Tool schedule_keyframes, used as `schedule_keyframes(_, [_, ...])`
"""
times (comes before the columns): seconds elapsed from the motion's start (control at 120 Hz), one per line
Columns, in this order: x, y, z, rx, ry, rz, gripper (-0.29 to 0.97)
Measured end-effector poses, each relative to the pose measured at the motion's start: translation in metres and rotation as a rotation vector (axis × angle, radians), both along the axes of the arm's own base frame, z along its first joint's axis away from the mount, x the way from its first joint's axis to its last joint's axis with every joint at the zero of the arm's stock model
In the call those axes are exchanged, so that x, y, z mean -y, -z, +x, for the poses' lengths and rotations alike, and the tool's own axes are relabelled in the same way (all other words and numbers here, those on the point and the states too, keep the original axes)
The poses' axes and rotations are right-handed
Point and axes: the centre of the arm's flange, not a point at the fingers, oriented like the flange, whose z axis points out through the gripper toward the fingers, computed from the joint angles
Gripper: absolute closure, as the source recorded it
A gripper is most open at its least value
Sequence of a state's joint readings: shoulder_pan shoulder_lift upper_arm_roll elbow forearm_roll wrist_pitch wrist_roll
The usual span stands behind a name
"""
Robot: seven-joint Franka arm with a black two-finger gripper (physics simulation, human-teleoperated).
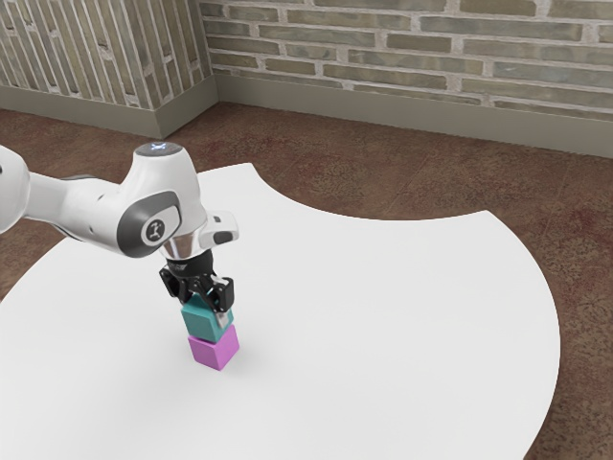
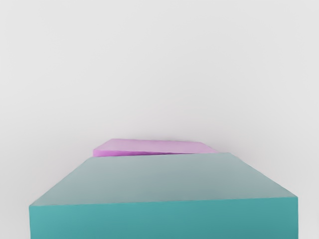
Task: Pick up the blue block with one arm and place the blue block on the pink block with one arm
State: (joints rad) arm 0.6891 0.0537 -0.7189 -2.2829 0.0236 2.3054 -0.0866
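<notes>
A teal-blue block point(image 1: 203, 321) rests on top of a pink block point(image 1: 213, 349) on the white table point(image 1: 383, 316), left of the middle in the exterior view. My gripper point(image 1: 205, 303) is directly over the blue block, its black fingers down along the block's upper sides and touching it from two sides. In the wrist view the blue block point(image 2: 164, 196) lies just under my hand, and a strip of the pink block point(image 2: 154, 147) shows beyond its far edge.
The white table has a curved far edge point(image 1: 316, 206) and a rounded edge at the exterior view's right. Brown floor and brick walls point(image 1: 402, 48) lie beyond. Nothing else stands on the table.
</notes>
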Motion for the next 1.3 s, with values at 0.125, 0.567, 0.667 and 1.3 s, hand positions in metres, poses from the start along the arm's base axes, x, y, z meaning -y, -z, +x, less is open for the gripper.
schedule_keyframes(0.125, [0.0,0.0,0.0,0.0,0.001,0.002,0.33])
schedule_keyframes(0.567, [-0.004,0.001,0.0,-0.001,0.016,0.0,0.33])
schedule_keyframes(0.667, [-0.003,0.002,0.0,-0.003,0.023,-0.002,0.25])
schedule_keyframes(1.3, [-0.002,-0.221,-0.001,0.298,0.004,0.076,0.01])
